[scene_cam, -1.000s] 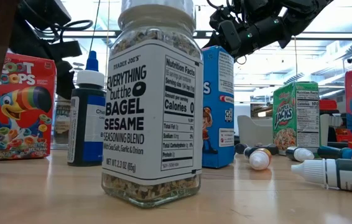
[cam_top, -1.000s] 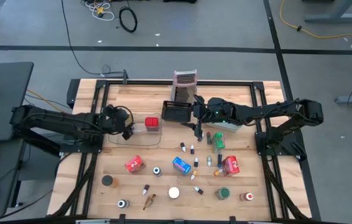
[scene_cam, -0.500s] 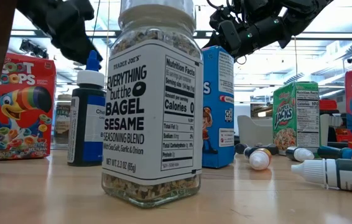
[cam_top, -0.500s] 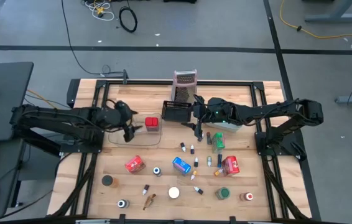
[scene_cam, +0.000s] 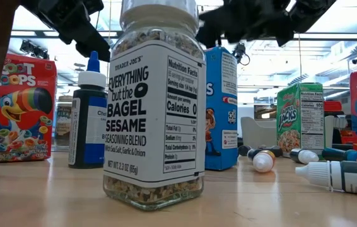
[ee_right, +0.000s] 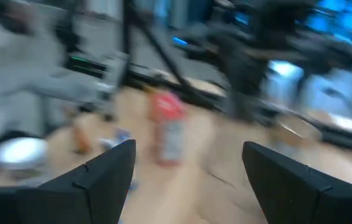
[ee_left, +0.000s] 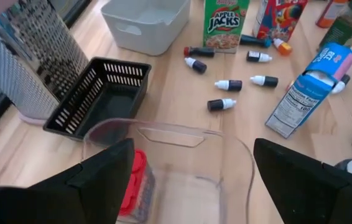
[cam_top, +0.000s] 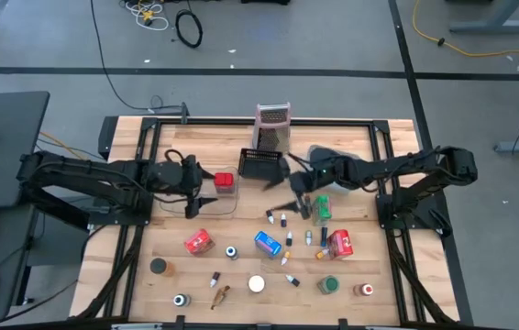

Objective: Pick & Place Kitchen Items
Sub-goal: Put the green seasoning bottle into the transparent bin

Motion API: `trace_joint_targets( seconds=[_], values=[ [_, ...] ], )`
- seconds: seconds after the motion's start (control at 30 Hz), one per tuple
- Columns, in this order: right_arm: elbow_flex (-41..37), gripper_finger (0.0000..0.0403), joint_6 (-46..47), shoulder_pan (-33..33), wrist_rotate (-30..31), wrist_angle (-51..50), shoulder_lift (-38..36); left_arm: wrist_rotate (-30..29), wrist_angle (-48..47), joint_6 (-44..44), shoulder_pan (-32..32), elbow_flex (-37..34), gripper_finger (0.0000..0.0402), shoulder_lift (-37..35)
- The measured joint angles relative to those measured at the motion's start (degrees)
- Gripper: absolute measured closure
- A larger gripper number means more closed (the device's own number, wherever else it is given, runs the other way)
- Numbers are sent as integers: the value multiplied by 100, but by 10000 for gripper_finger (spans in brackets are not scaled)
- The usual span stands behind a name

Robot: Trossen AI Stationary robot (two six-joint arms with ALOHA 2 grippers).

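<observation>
With both arms crowding mid-table, biggest risk is the open, empty left gripper point(cam_top: 193, 190) clipping the clear tub point(ee_left: 170, 163) wall, then the spread, empty right gripper point(cam_top: 294, 200) scattering small bottles point(cam_top: 284, 220) lying loose beneath it.

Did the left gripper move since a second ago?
Yes. The left gripper rose and moved over the table toward the red-lidded jar in the clear tub.
</observation>
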Motion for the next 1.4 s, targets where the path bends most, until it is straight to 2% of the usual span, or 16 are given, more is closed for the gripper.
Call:
trace_joint_targets(
  seconds=[0.1, 0.17, 0.37, 0.67, 0.93, 1.13, 1.27, 1.4],
  values=[
    [0, 96, -21, 302, -581, 279, 0, -4, 4, 146, 0, 0, 61, -51],
    [0, 96, -111, 597, -720, 464, 0, -29, 2, 180, 0, 0, 61, -52],
    [277, 96, -176, 1537, -54, 451, 76, -364, 3, 189, 2, 0, 61, -50],
    [1192, 96, -56, 2198, 1056, -924, 651, -448, 38, 148, 2, 0, 61, -50],
    [1314, 96, 609, 2696, 922, -2173, 555, -433, 34, 132, 2, 0, 61, -49],
    [1315, 96, 328, 3079, 785, -3968, 128, -432, -1, -14, 2, 0, 61, -48],
    [1071, 96, 156, 3340, 775, -3986, 132, -433, 3, -147, 2, 0, 61, -48],
    [660, 96, 378, 3544, 861, -3826, 143, -430, -1, -258, 4, 0, 61, -48]
  ],
)
